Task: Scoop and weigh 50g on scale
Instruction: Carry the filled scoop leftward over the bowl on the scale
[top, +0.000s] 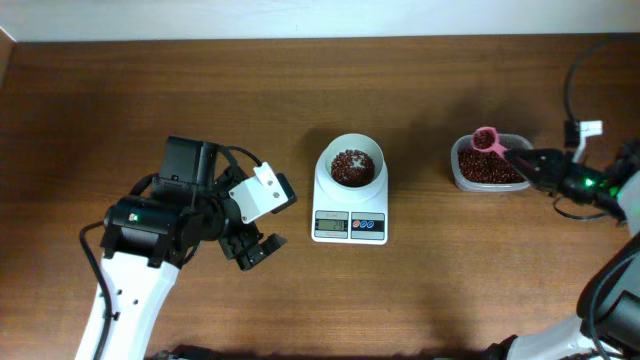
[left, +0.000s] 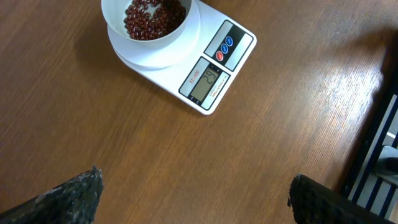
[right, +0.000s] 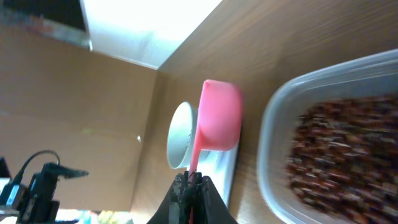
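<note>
The white scale (top: 350, 222) stands mid-table, its round white bowl (top: 351, 165) holding dark red-brown beans (top: 352, 168); it also shows at the top of the left wrist view as scale (left: 214, 62) and bowl (left: 149, 22). My right gripper (top: 522, 158) is shut on the handle of a pink scoop (top: 486, 139) held over the far left corner of the clear tub (top: 487, 166) of beans. In the right wrist view the scoop (right: 219, 118) hangs beside the tub (right: 323, 143). My left gripper (top: 255, 252) stands open and empty, over bare wood left of the scale.
The left arm's black and white body (top: 170, 215) fills the table's left side. Cables and the right arm (top: 600, 190) occupy the right edge. The table's far edge meets a pale wall.
</note>
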